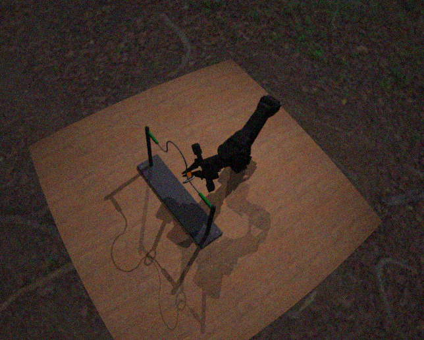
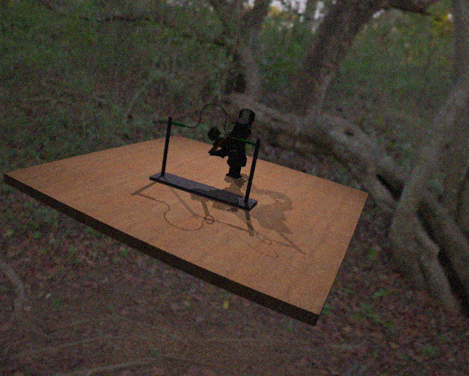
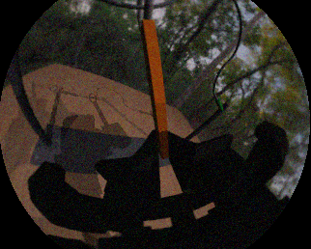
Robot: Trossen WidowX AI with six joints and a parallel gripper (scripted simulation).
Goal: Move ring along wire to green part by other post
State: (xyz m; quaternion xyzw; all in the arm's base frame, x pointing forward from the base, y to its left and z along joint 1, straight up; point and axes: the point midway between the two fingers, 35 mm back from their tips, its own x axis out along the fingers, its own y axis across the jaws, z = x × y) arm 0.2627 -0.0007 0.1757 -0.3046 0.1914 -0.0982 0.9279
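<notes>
- At the right, near end of the bench (image 1: 300,212) (image 2: 78,175) (image 3: 97,79), the near post (image 1: 211,221) (image 2: 252,172) (image 3: 28,113) bears one green part, the near green part (image 1: 205,199) (image 2: 244,140); it is probably the goal, though this moment alone cannot prove the direction.
- Beyond it, the ring (image 1: 188,180) (image 3: 118,6) is at the grey wire (image 1: 180,150) (image 2: 213,103) (image 3: 240,24), short of that green part — so the step in hand looks like the carry, well along.
- The fingers of the gripper (image 1: 186,173) (image 2: 211,152) (image 3: 156,132) pinch the orange handle (image 1: 189,174) (image 2: 217,145) (image 3: 155,72).
- Next, if that goal is right, the ring needs to follow the straight run towards the near post, wire centred; release and retreat come only once it hangs on green. A slight tilt could bring the rim against grey.
- At the left, far end, the far post (image 1: 147,148) (image 2: 166,149) (image 3: 205,126) holds the far green part (image 1: 153,137) (image 2: 178,124) (image 3: 220,104).
- The wrist view shows the handle's length and its pinched end — the top view foreshortens it, yet places the ring between the posts. The exterior view shows the wire's tall arch, but the ring is too dark to make out there.
</notes>
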